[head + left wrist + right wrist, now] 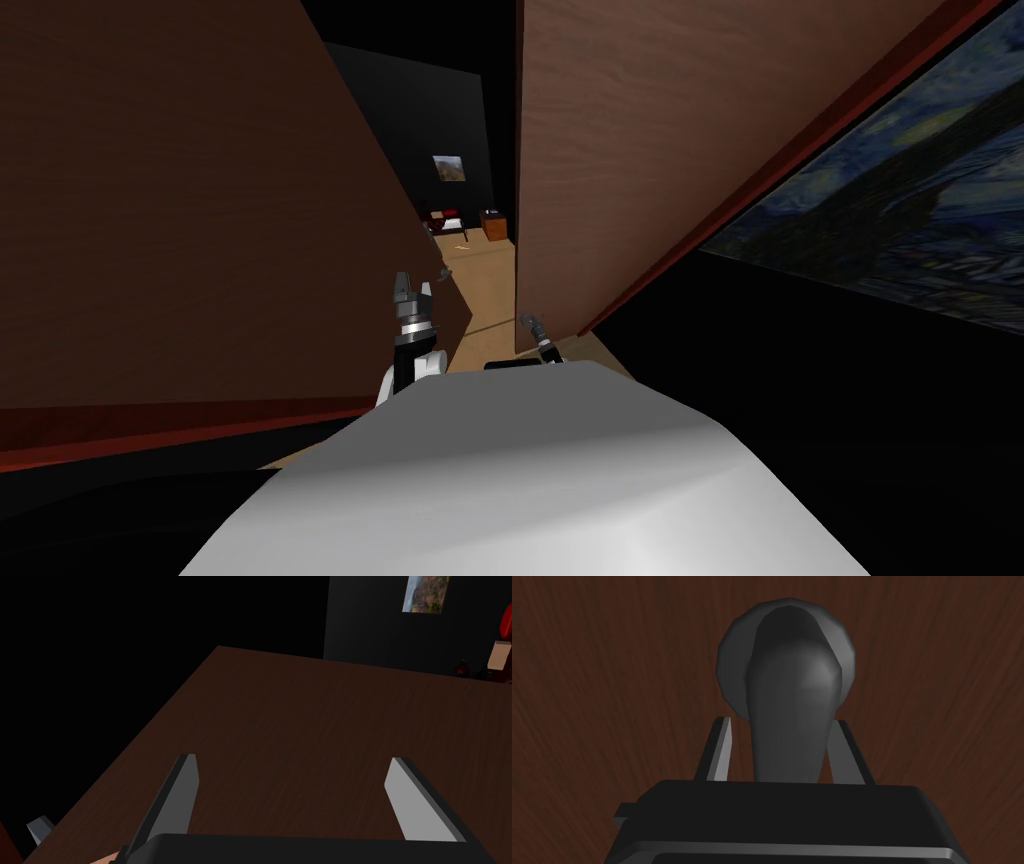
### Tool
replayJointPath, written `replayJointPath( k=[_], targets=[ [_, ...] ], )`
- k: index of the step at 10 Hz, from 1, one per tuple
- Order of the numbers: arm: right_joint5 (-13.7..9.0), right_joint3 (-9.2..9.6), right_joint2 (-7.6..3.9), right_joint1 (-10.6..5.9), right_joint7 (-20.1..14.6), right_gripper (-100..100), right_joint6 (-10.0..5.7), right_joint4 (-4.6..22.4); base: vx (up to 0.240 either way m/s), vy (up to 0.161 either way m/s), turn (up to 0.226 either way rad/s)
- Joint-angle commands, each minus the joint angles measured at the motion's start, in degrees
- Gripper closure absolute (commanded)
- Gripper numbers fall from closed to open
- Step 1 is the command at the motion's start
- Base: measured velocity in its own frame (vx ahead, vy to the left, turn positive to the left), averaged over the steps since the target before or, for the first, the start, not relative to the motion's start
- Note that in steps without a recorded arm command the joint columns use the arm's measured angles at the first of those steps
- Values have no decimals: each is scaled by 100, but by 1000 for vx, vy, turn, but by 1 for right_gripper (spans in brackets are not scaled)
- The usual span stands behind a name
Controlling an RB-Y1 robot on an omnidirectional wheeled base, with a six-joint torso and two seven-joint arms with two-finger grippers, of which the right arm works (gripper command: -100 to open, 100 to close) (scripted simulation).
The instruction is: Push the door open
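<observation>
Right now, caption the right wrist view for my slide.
Right pincer closed around the dark grey lever door handle on the dark brown wooden door.

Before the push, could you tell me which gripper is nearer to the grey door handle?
Right. The right gripper is shut on the door handle; the left gripper hangs open over a brown wooden panel, away from that handle.
</observation>
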Motion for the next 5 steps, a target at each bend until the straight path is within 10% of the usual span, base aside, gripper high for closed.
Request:
replayJointPath(
  k=[1, 5],
  targets=[
    [0, 1, -2, 4, 0, 100, 1, -1, -30, -12, 16],
    [0, 1, -2, 4, 0, 100, 1, -1, -14, -5, -6]
  ],
)
